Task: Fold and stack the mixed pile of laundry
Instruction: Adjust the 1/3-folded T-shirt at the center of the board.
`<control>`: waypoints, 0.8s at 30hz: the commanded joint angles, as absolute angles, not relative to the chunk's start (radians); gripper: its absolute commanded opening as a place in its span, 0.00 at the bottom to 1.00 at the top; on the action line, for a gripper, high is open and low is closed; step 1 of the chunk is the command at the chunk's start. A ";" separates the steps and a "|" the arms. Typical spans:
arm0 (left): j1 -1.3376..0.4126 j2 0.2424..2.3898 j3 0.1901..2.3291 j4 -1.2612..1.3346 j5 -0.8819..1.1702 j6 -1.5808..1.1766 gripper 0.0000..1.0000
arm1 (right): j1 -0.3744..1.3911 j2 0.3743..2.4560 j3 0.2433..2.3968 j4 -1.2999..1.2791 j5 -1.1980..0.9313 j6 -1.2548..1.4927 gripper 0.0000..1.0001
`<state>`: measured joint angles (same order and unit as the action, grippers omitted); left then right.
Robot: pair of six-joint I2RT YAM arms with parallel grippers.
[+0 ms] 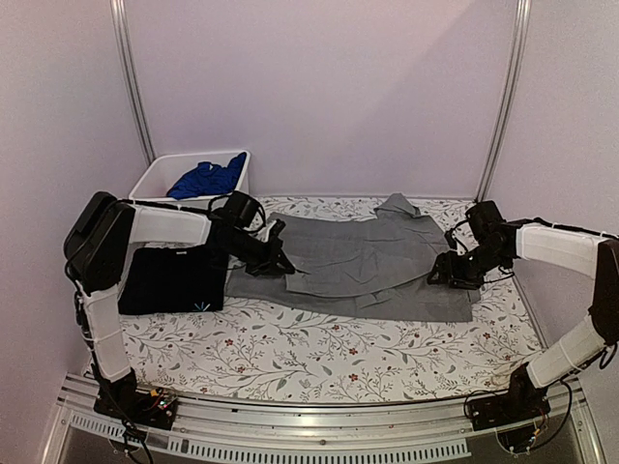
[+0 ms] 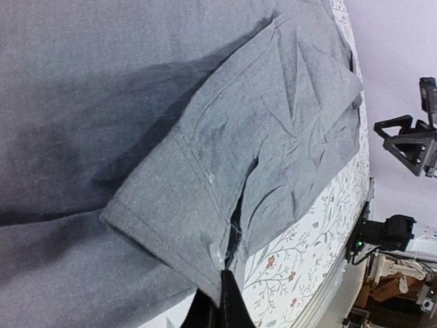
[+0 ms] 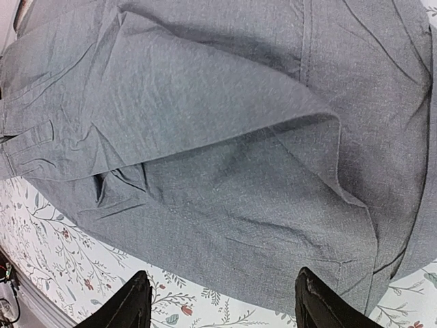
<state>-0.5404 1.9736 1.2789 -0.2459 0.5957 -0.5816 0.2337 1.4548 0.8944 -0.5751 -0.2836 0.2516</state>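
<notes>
While the left tool (image 1: 279, 261) pinches the corner of a sleeve hem of the grey shirt (image 1: 358, 261), its fingers (image 2: 229, 307) pressed together on the cloth at the shirt's 9 o'clock edge, the right tool (image 1: 445, 271) hangs at the shirt's 3 o'clock edge with its fingers (image 3: 136, 304) spread wide, gripping nothing. The shirt lies flat across the middle of the flower-printed desk (image 1: 319, 353), collar toward 1 o'clock, one sleeve folded in over the body. At 9 o'clock from it, just beside it, lies the black T-shirt (image 1: 169, 285), folded to a rectangle. It bears a small pale blue mark (image 1: 200, 306) near its 5 o'clock corner and a light tag (image 1: 179, 250) at its far edge, both too small to read. At 11 o'clock stands the white bin (image 1: 155, 176), with the blue garment (image 1: 205, 180) bunched inside.
</notes>
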 commanded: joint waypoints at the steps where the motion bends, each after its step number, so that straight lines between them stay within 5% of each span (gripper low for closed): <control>1: -0.484 1.937 1.294 -0.444 0.554 -0.432 0.00 | 0.219 1.419 0.886 -0.560 -0.280 0.266 0.70; 9: -0.407 1.957 1.367 -0.565 0.487 -0.314 0.00 | 0.218 1.438 0.892 -0.554 -0.331 0.246 0.70; 19: -0.406 2.072 1.455 -0.569 0.456 -0.247 0.00 | 0.218 1.510 0.937 -0.541 -0.385 0.229 0.55; 24: -0.406 2.092 1.445 -0.550 0.455 -0.250 0.11 | 0.238 1.534 0.992 -0.548 -0.368 0.215 0.52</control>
